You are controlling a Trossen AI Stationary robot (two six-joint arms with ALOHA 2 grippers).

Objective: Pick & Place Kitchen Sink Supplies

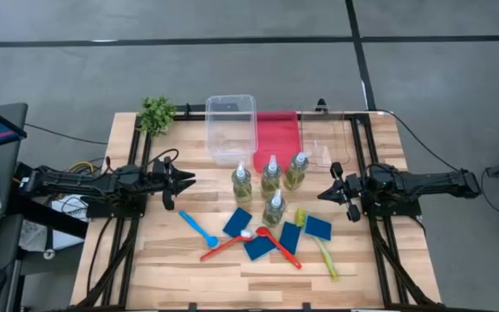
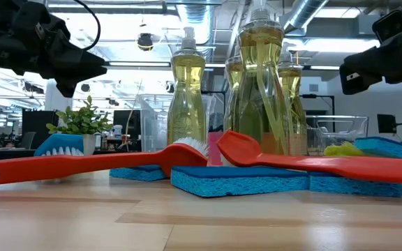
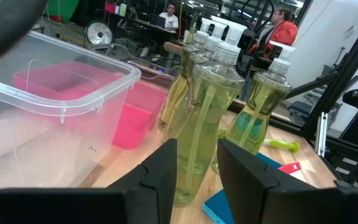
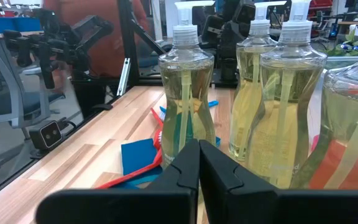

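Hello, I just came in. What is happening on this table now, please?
Nothing is held yet. The left gripper hovers open left of the four soap bottles, and the right gripper, shut, hovers to their right. The blue sponges and the brushes lie on the table in front. The clear bin and the red bin behind hold no supplies.

Robotics lab: exposed ducts (image 2: 313,17), desks, monitors.

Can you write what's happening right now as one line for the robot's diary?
left gripper: open, empty | right gripper: shut, empty | bottles: on table, untouched
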